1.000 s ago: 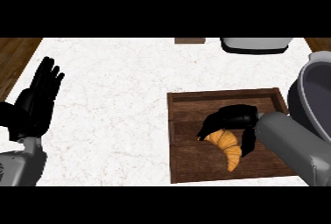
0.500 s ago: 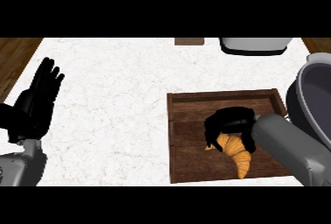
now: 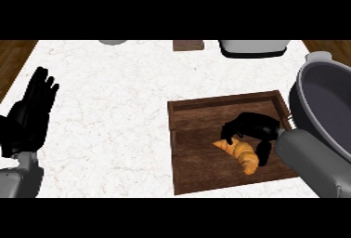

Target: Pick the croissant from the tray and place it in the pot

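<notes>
A golden croissant [image 3: 241, 156] lies in the brown wooden tray [image 3: 198, 174] at the counter's right. My right hand [image 3: 254, 126] is over the croissant's upper part, with fingers on its left side and the thumb on its right, curled round it. The hand hides part of the pastry. A large dark grey pot [image 3: 328, 109] stands just right of the tray, its open mouth partly cut off by the view's edge. At the left edge my left hand [image 3: 31, 116] rests open, fingers up, away from the tray.
A pale grey container [image 3: 254, 47] and a small brown block [image 3: 188, 45] sit at the counter's back edge, with a pale round object [image 3: 113, 42] further left. White marbled counter [image 3: 116, 93] lies between my left hand and the tray.
My right hand has stayed on the croissant and its fingers are still curled round it. The croissant has shifted and turned a little in the tray. The left hand has stayed still.
</notes>
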Robot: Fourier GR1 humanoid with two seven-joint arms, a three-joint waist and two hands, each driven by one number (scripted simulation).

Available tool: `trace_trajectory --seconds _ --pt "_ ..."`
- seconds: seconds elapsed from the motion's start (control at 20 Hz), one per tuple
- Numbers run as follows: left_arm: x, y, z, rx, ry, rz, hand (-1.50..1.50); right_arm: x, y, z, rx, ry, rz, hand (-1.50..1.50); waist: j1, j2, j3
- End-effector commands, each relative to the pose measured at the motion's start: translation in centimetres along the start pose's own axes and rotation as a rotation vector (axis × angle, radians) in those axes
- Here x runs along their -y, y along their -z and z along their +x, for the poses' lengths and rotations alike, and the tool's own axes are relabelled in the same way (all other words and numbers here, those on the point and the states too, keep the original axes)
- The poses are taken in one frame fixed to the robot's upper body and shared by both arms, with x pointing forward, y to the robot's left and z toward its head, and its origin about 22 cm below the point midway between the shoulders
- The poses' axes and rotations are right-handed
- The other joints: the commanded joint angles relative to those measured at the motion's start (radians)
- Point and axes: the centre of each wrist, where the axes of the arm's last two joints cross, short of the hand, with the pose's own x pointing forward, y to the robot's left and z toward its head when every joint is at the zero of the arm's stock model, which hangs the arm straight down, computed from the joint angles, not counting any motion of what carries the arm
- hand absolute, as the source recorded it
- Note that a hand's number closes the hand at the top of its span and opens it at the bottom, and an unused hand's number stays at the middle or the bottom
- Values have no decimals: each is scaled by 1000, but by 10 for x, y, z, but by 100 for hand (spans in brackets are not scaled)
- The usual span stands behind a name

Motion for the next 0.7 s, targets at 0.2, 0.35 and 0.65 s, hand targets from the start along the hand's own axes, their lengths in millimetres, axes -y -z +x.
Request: trace_trajectory --seconds 0.2,0.35,0.65 --pt "-25 -9 -10 -32 19 98 0 -38 -22 3 -439 94 -348 150 -80 -18 4" --pt "-30 -11 -10 -43 22 121 0 -24 -25 15 -445 124 -588 150 -113 -28 4" --pt "-40 -19 -13 -57 26 121 0 22 -58 41 -502 40 -989 150 -107 -25 4"
